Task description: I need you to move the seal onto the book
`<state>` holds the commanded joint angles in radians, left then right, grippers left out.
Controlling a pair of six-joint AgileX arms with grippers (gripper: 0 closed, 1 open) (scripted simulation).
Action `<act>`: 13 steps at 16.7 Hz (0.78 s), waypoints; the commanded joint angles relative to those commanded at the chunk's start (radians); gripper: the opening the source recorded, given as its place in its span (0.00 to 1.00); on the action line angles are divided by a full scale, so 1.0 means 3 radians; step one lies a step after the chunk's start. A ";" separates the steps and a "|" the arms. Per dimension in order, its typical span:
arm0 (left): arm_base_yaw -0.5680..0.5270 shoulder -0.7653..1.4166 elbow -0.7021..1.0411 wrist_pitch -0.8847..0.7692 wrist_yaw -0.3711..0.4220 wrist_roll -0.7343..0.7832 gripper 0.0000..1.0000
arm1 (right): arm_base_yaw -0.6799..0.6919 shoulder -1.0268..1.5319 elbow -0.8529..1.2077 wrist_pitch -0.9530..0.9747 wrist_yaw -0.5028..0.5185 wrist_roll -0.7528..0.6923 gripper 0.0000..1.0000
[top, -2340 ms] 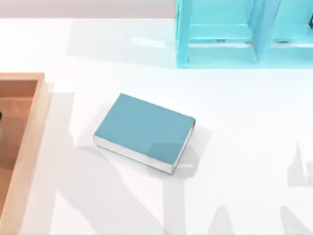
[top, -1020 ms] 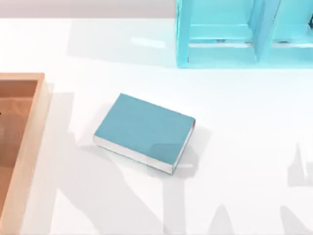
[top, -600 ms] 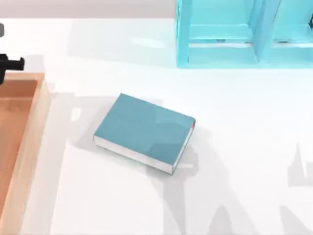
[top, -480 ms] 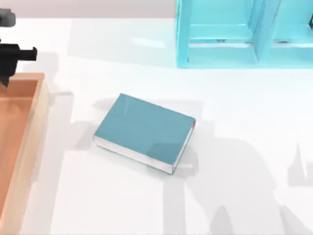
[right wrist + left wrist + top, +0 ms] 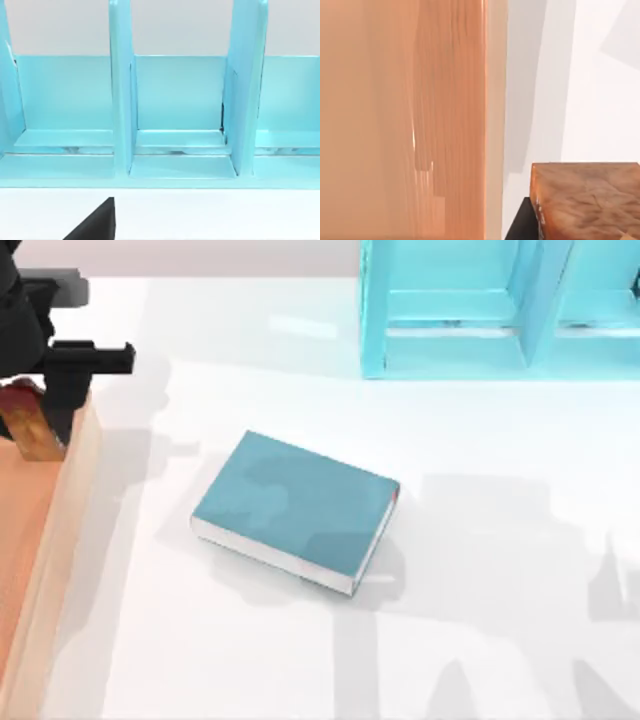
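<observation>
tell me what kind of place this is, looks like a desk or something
Probably a rendered desk or study tabletop: a white table holding a thick teal hardcover book, a teal shelf unit at the back, and a wooden tray at the left edge.

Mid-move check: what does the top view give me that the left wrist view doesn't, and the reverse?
Top view alone: the book lying flat on the white table, the teal shelf unit at the far edge, and the left gripper over the wooden tray's rim. Left wrist view alone: a close look at the grain on the seal. Both: the seal and the wooden tray.
</observation>
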<state>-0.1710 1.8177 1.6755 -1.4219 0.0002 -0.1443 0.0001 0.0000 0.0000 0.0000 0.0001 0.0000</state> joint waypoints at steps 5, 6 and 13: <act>-0.0038 0.0069 0.0049 0.0028 -0.0002 -0.0045 0.00 | 0.0000 0.0000 0.0000 0.0000 0.0000 0.0000 1.00; -0.0116 0.0149 0.0118 0.0052 -0.0001 -0.0123 0.00 | 0.0000 0.0000 0.0000 0.0000 0.0000 0.0000 1.00; -0.1220 0.1260 0.0843 0.0366 0.0011 -0.1207 0.00 | 0.0000 0.0000 0.0000 0.0000 0.0000 0.0000 1.00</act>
<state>-0.5371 2.1958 1.9282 -1.3121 0.0036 -0.5065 0.0001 0.0000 0.0000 0.0000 0.0001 0.0000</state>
